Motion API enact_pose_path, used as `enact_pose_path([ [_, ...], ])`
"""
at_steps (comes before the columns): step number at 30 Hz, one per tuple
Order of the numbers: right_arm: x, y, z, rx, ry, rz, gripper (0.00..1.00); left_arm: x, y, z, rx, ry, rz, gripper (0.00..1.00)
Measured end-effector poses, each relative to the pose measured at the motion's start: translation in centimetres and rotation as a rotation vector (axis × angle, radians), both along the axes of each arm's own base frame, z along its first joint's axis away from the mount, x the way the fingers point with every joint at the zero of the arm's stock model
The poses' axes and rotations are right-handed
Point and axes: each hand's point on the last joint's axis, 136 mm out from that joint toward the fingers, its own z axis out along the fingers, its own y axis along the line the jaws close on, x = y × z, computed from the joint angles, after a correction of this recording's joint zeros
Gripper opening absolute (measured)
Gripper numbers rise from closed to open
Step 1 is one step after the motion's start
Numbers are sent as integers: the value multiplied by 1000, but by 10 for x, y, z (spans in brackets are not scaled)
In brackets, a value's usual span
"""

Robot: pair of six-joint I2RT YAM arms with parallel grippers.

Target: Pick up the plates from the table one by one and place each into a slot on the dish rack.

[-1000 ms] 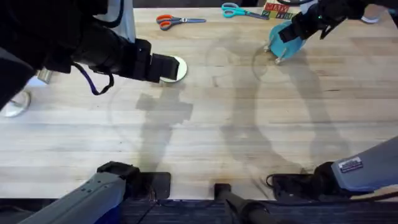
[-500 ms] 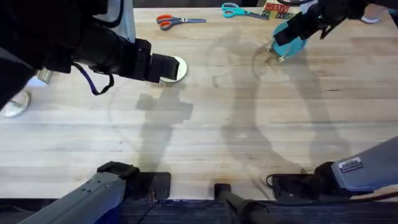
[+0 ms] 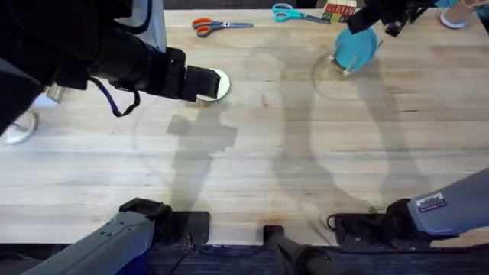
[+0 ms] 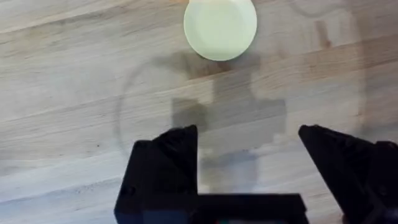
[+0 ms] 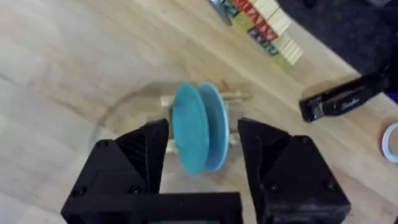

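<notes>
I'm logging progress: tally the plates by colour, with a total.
Cream plate: 1, flat on the table.
Blue plates: 2, standing on edge in the rack.
Total: 3 plates.

It looked like a robotics lab or workshop bench: a broad tabletop (image 3: 252, 168) of pale wooden planks with two arm bases bolted along its near edge, and scissors (image 3: 218, 26), more scissors (image 3: 294, 13) and lettered blocks (image 5: 264, 28) scattered along its far edge.
</notes>
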Motion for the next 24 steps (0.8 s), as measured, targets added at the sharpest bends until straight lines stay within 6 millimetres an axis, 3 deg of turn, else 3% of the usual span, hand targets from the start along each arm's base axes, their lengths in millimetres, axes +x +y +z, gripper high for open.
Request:
enact_pose_path([
  [4,-14,2,8,0,23,0,687,0,0,0,0,0,0,993],
  [13,-53,19,50,35,16,-13,726,0,0,0,0,1,0,993],
  [24,-114,46,72,90,95,-26,790,0,0,0,0,0,0,994],
])
